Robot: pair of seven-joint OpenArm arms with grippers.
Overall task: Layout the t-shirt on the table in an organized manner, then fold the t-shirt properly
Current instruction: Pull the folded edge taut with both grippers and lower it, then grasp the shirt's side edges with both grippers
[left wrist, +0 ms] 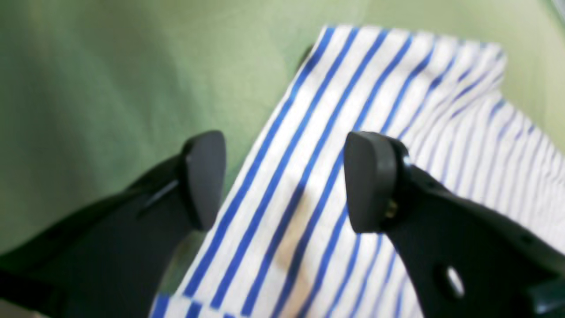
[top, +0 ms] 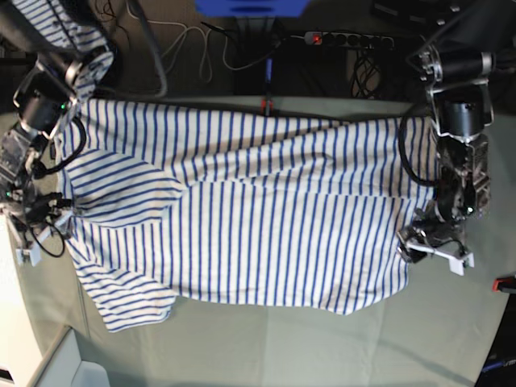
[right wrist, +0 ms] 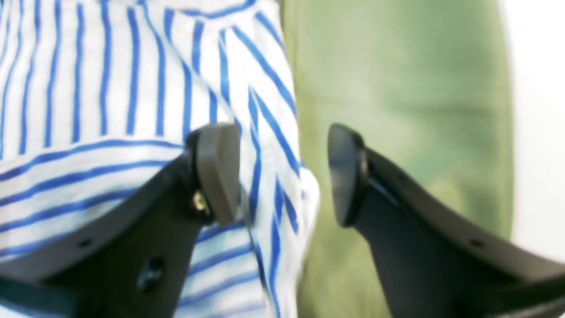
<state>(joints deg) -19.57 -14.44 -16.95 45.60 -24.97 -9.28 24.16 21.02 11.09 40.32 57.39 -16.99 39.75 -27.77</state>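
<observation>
The white t-shirt (top: 258,218) with thin blue stripes lies partly folded on the pale green table (top: 282,347), hem to the right and sleeves to the left. My left gripper (left wrist: 287,181) hovers open over the hem edge of the t-shirt (left wrist: 353,97), with one finger over cloth and the other over bare table (left wrist: 88,88). It shows in the base view on the right side. My right gripper (right wrist: 282,174) is open astride a sleeve edge of the t-shirt (right wrist: 110,88), beside the table (right wrist: 397,88). In the base view the right gripper (top: 36,230) is at the left edge.
A red clamp (top: 266,105) sits at the table's far edge and another red clamp (top: 504,282) at the right. A power strip (top: 347,38) and cables lie behind the table. More striped fabric (top: 48,20) shows at the far left corner.
</observation>
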